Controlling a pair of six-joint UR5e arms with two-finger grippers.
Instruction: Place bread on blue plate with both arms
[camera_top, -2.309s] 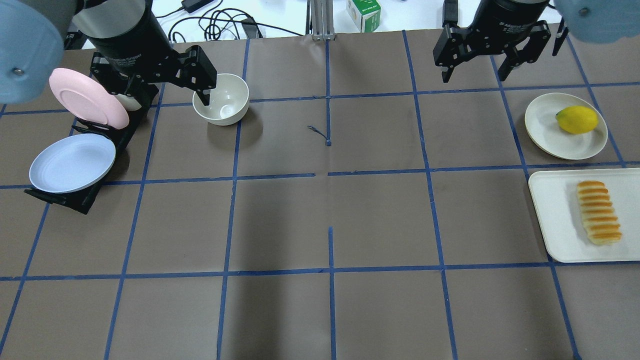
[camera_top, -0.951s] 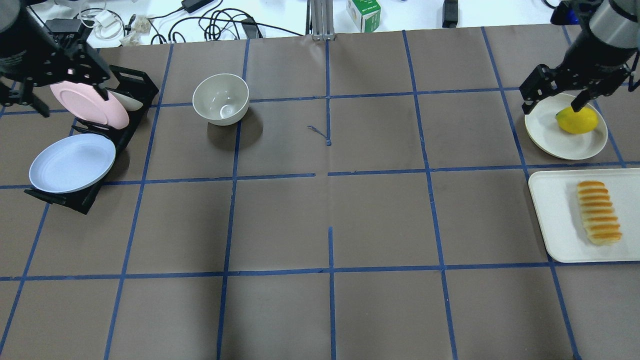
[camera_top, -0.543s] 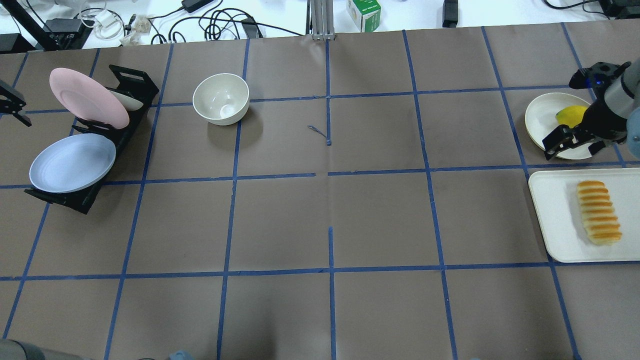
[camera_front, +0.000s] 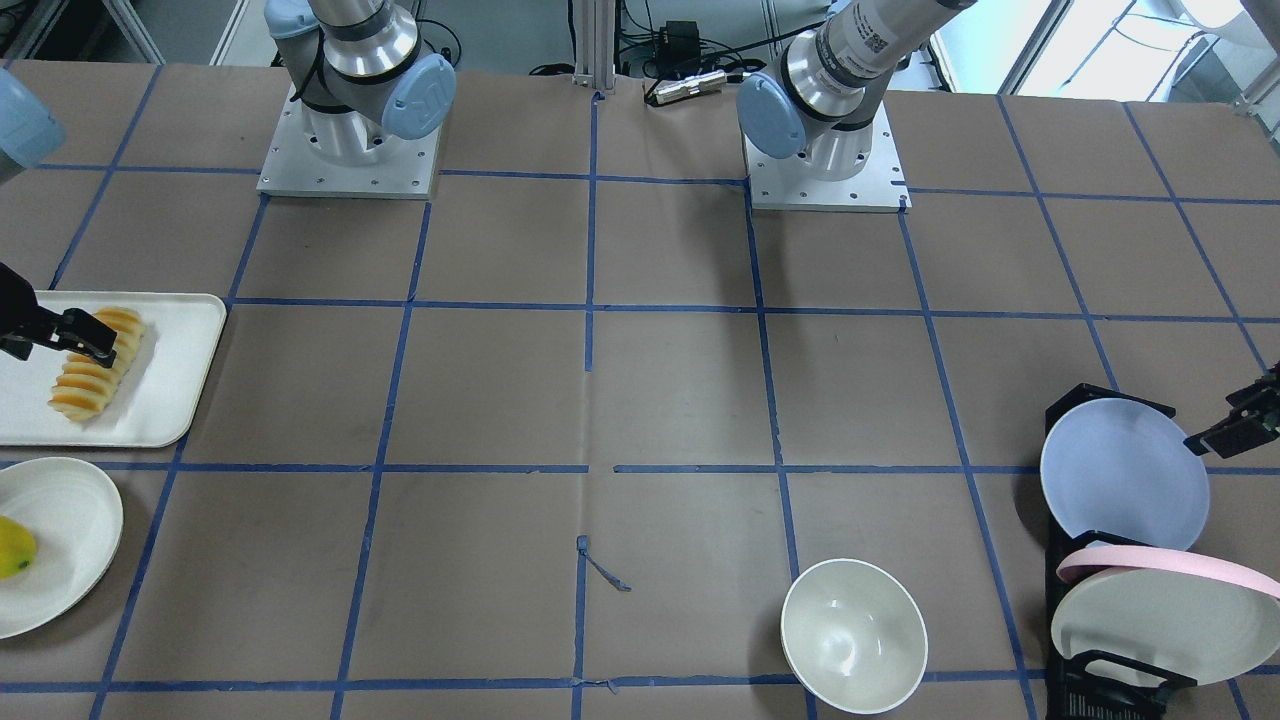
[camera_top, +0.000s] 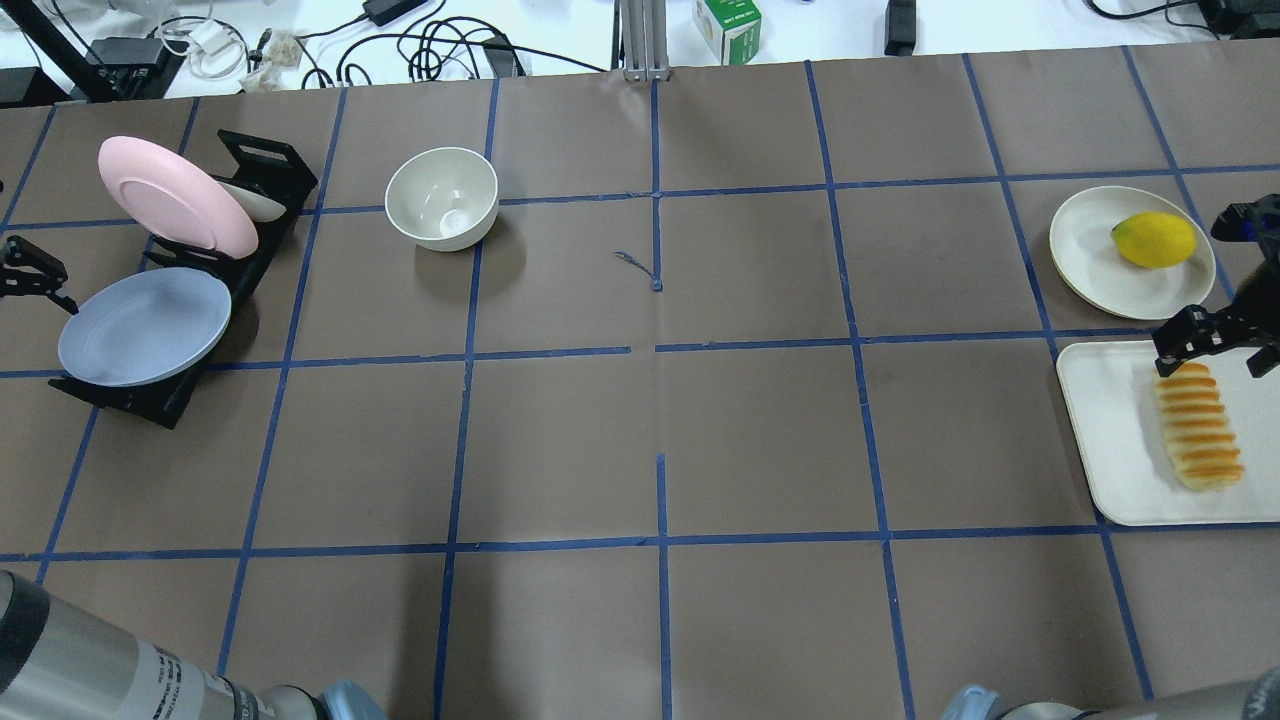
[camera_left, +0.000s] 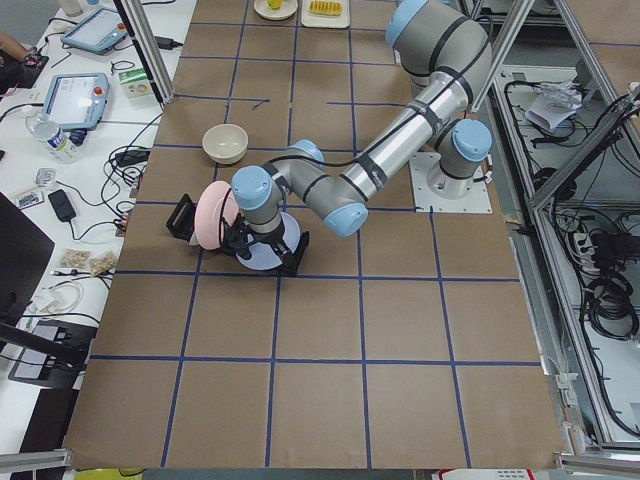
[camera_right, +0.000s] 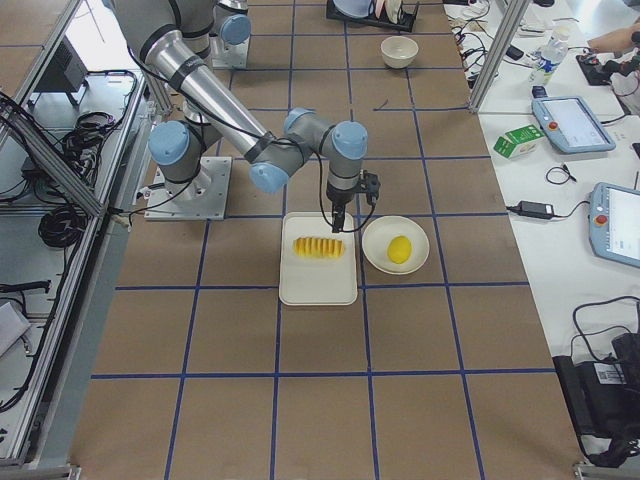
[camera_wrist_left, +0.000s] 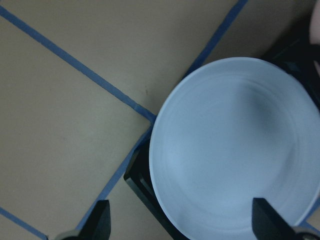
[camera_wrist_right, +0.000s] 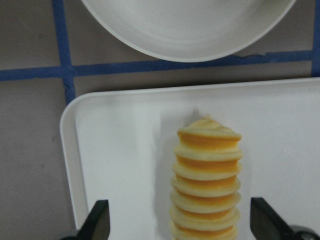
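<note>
The bread (camera_top: 1198, 425) lies lengthwise on a white tray (camera_top: 1110, 440) at the right edge. My right gripper (camera_top: 1214, 362) is open and hovers over the loaf's far end; in the right wrist view the bread (camera_wrist_right: 207, 180) sits between the two fingertips (camera_wrist_right: 100, 220). The blue plate (camera_top: 145, 325) leans in the front slot of a black rack (camera_top: 265, 165) at the left. My left gripper (camera_wrist_left: 183, 225) is open just over the blue plate (camera_wrist_left: 235, 150); only one finger (camera_top: 35, 275) shows at the overhead view's left edge.
A pink plate (camera_top: 175, 195) stands in the rack behind the blue one. A cream bowl (camera_top: 441, 198) sits to the rack's right. A cream plate (camera_top: 1090, 240) with a yellow lemon (camera_top: 1155, 240) lies just beyond the tray.
Both arms swung outward and down. The right gripper moved from over the lemon plate to the bread's far end. The left gripper moved to the left edge, next to the blue plate.
</note>
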